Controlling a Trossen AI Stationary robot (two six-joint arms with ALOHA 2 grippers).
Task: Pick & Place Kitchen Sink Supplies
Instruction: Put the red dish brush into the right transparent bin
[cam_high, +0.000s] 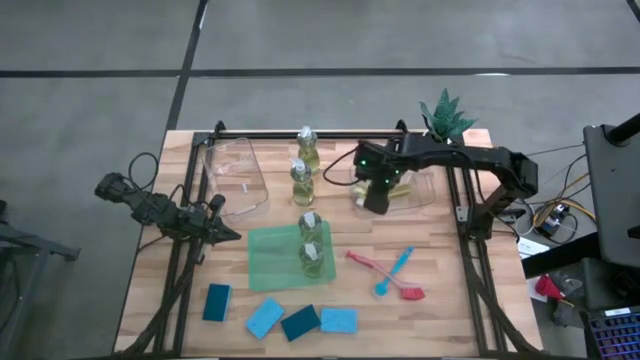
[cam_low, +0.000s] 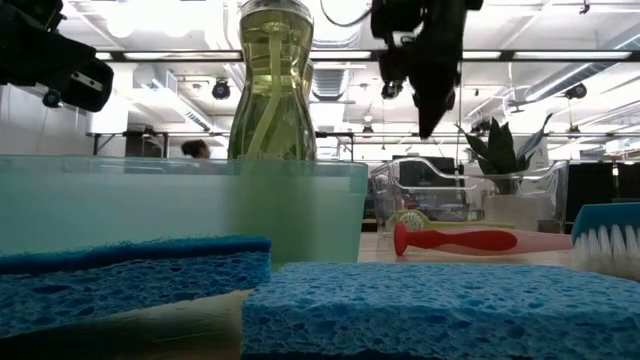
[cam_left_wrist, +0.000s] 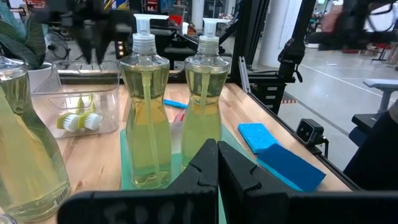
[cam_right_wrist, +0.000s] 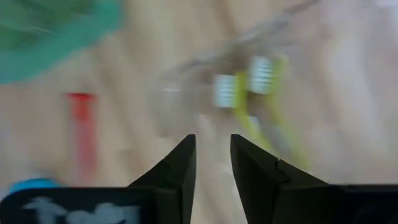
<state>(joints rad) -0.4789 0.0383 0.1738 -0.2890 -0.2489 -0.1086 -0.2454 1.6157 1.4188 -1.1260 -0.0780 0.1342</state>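
At the near edge of the surface (cam_high: 440, 325) lie four sponges (cam_high: 331, 320), flat and close together. Just beyond them a red brush (cam_high: 385, 275) and a blue brush (cam_high: 394, 272) lie crossed. To their left, two bottles (cam_high: 309, 252) stand upright in a green tray (cam_high: 268, 262), and two more bottles (cam_high: 303, 170) stand farther back between the two clear bins.

The right hand (cam_high: 375, 200) hovers over the right clear bin (cam_high: 425, 186), its fingers a little apart with nothing seen between them. Two yellow brushes (cam_right_wrist: 255, 99) lie in that bin beneath it. The step in hand looks like moving the brushes into this bin. It would go best to lift clear of the bin wall first, then come down on the red brush at mid-handle, fingers across it. The crossed blue brush may shift, so a slow lift seems wise.

The left hand (cam_high: 222, 232) waits at the left, fingers together, just beside the tray.
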